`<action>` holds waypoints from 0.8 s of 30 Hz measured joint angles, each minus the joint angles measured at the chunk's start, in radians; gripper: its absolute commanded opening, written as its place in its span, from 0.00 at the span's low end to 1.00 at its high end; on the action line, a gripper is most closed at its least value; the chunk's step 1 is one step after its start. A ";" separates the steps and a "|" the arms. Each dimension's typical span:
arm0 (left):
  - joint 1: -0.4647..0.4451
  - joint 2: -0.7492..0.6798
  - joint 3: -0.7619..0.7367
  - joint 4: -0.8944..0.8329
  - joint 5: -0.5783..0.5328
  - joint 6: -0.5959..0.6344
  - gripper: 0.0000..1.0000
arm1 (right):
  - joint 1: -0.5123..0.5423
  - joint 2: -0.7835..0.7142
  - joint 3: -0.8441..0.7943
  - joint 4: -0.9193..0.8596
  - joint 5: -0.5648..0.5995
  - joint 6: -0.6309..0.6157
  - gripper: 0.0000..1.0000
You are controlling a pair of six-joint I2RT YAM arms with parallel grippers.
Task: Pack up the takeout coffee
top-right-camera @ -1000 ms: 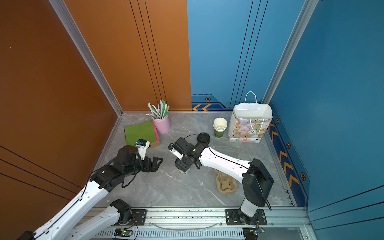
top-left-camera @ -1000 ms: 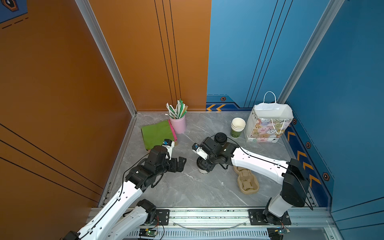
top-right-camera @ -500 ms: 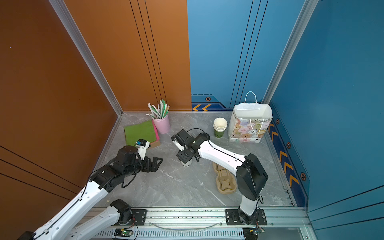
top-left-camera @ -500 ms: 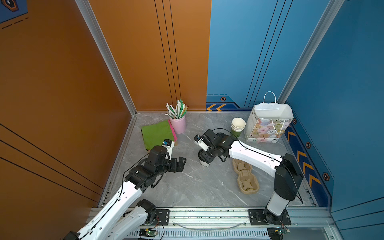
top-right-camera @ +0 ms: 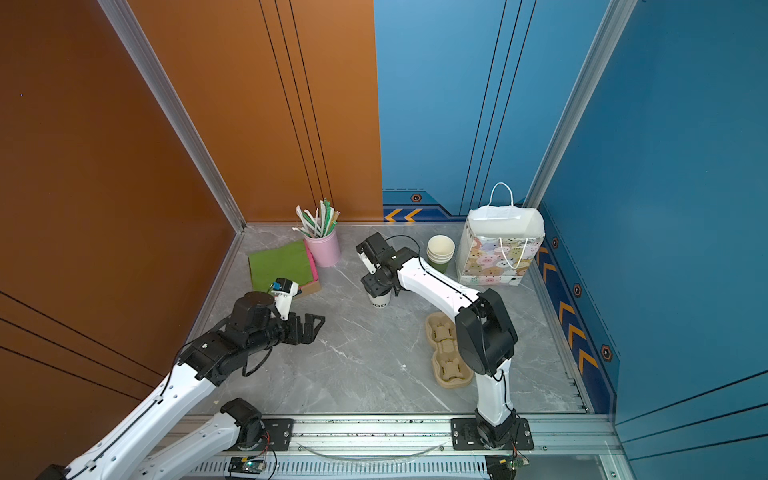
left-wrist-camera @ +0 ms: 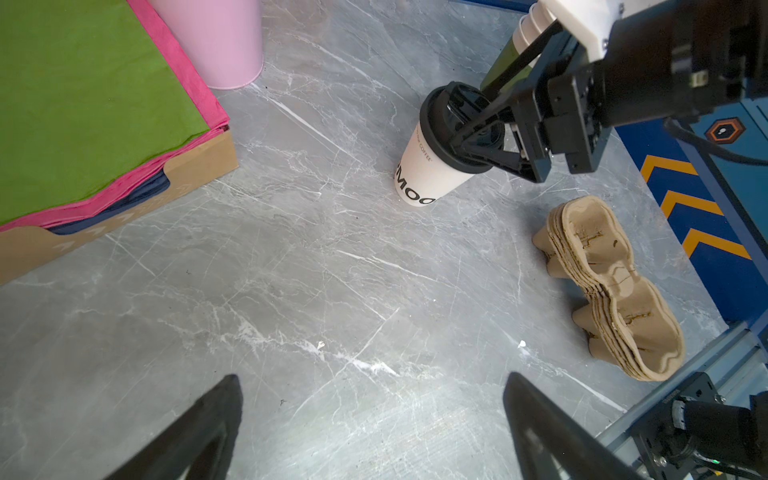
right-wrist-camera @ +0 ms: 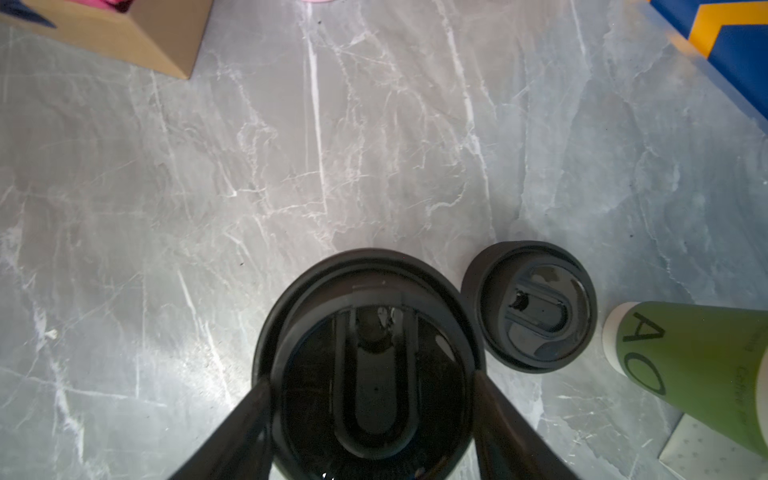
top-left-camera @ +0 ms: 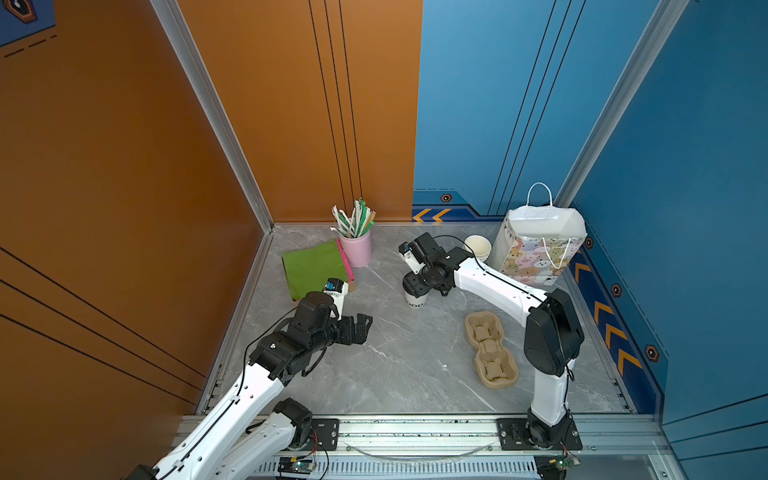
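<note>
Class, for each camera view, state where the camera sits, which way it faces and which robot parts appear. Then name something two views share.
Top views: high up, looking down on the table; both arms, left hand, right hand show.
Left wrist: on the left arm, facing the takeout coffee; open left hand and right hand show.
Right wrist: on the right arm, looking down onto the takeout coffee; right hand fingers show.
Shared: all views show the takeout coffee.

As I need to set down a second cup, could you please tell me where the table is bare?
Bare: the wide middle and front, between the left claw, the coffee and the carriers. Crowded: the back, with napkins, straw cup, cup stack and bag.
</note>
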 measured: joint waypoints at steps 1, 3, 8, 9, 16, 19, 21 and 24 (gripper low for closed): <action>0.000 -0.001 0.000 0.000 0.000 0.000 0.98 | -0.011 0.010 0.011 0.003 0.000 0.000 0.69; 0.001 -0.002 0.000 0.000 0.000 0.000 0.98 | -0.032 0.029 0.034 0.010 0.000 0.000 0.69; 0.001 -0.003 -0.002 0.000 0.000 0.000 0.98 | -0.063 0.057 0.068 0.013 -0.004 0.000 0.69; 0.001 -0.004 -0.003 0.000 0.000 0.000 0.98 | -0.066 0.063 0.075 0.013 -0.007 0.000 0.69; 0.002 -0.010 -0.005 0.000 0.000 0.000 0.98 | -0.075 0.081 0.098 0.013 -0.013 0.000 0.72; 0.002 -0.012 -0.005 0.000 0.000 0.000 0.98 | -0.075 0.086 0.107 0.012 -0.016 0.000 0.74; 0.002 -0.014 -0.005 0.000 0.000 0.000 0.98 | -0.076 0.091 0.112 0.013 -0.019 0.000 0.78; 0.002 -0.019 -0.012 0.000 0.000 0.000 0.98 | -0.076 0.102 0.123 0.010 -0.028 0.003 0.84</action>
